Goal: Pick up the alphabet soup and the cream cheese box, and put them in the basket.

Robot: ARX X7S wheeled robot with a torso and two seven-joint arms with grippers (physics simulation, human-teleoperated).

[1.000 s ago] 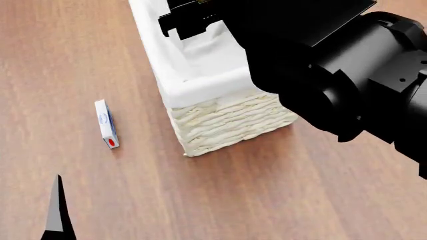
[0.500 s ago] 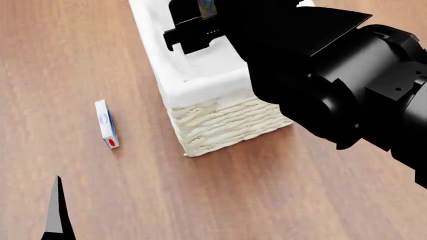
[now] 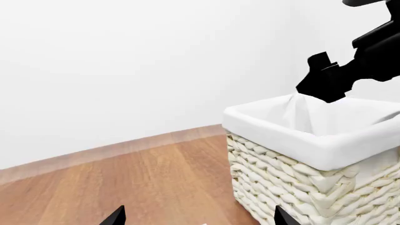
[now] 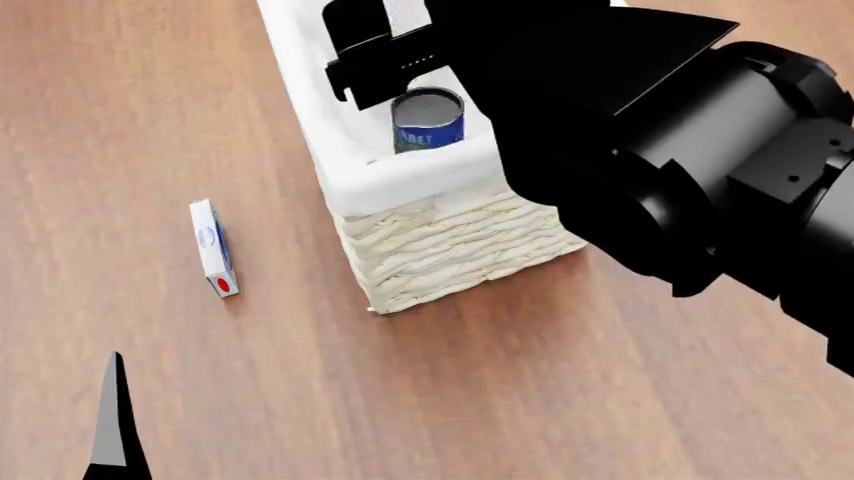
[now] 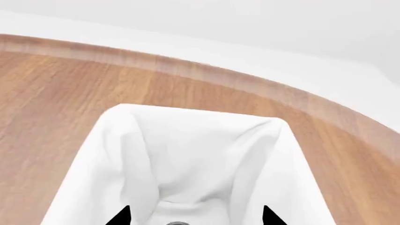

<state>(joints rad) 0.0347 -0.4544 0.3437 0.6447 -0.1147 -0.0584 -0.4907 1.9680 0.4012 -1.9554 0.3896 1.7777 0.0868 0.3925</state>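
Note:
The alphabet soup [image 4: 429, 122], a blue can with a silvery lid, stands upright inside the basket [image 4: 441, 245], free of any gripper. My right gripper [image 4: 387, 60] hovers open and empty just above it. In the right wrist view the gripper [image 5: 195, 218] is spread over the white liner [image 5: 200, 154], with the can's lid [image 5: 178, 223] peeking between the tips. The cream cheese box [image 4: 214, 248] lies on the wooden floor left of the basket. My left gripper [image 3: 198, 218] is open and empty, low and nearer to me than the box; one fingertip [image 4: 118, 420] shows in the head view.
The basket [image 3: 312, 154] stands on a wooden floor [image 4: 174, 110], with a white wall [image 3: 125, 61] behind it. My bulky right arm [image 4: 694, 170] hides the basket's right side and the floor beyond it.
Half a second ago the can was held in the right gripper above the basket. It has been let go and now stands inside the basket. The left arm has not moved.

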